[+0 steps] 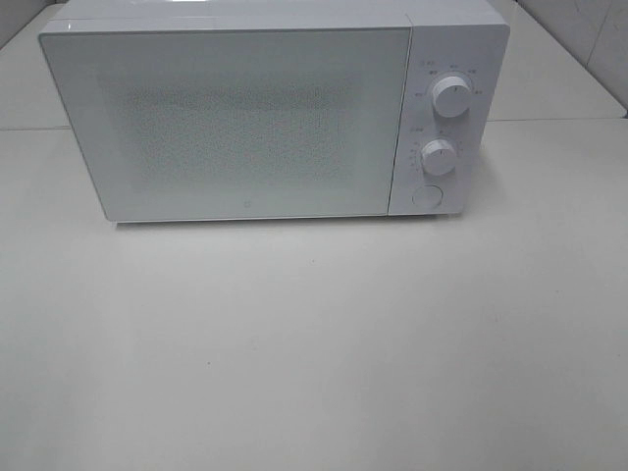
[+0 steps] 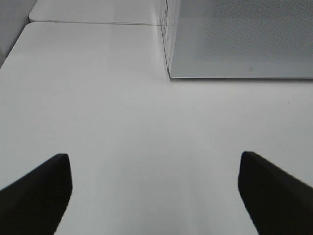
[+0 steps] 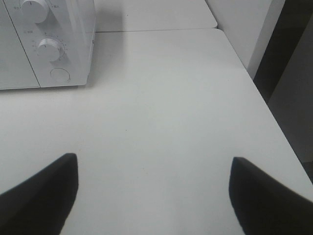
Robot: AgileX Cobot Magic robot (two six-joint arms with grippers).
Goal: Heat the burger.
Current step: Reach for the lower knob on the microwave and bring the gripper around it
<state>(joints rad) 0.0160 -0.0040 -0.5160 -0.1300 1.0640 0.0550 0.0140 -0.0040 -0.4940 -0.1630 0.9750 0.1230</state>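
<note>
Judging by the shut microwave (image 1: pixel 245 118), we're at step 1, w/ left pincer (image 2: pixel 156 196) & right pincer (image 3: pixel 154 196) apart, empty; opening it's next.

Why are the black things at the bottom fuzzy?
Left wrist view: the left gripper is probably too near the lens, so its edges blur. Right wrist view: same for the right gripper. Exterior high view: no grippers, and the microwave looks sharp.

Microwave casing (image 1: pixel 446 39) white, smooth, plastic-looking; door (image 1: pixel 235 123) glossy, glass-like, fine dotted mesh behind. Knobs (image 1: pixel 451 96) smooth white plastic. Table (image 1: pixel 314 343) white, smooth, matt.
</note>
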